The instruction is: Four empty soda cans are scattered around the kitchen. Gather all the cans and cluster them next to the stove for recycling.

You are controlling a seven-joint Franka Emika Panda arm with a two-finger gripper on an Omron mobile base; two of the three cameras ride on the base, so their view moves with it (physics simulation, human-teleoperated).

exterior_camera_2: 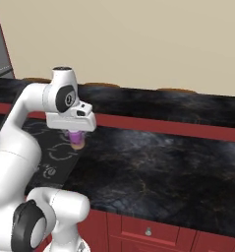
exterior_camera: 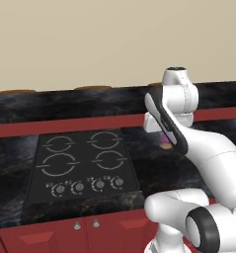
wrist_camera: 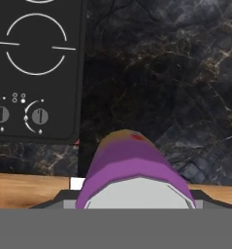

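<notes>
Right, I have the gripper hanging over the black marbled countertop, just to the right of the stove. Between its jaws sits a purple soda can, and from the right base view I can see the can's body and orange base band poking out below the white hand. The jaws are closed on the can; it hangs upright under the hand, with its base above the counter surface as far as I can judge.

In the hand view the soda can fills the lower middle, silver top nearest the camera, purple body running away from it, orange band at the far end. Beyond it I see the marbled counter, and to the upper left the stove's black plate with a white burner ring and two round knobs. A strip of light wood floor shows along the counter's front edge.

From the left base view the arm covers most of the can; I make out just a purple and orange sliver beside the forearm, near the stove's right edge. The dark red cabinets run below the counter.
</notes>
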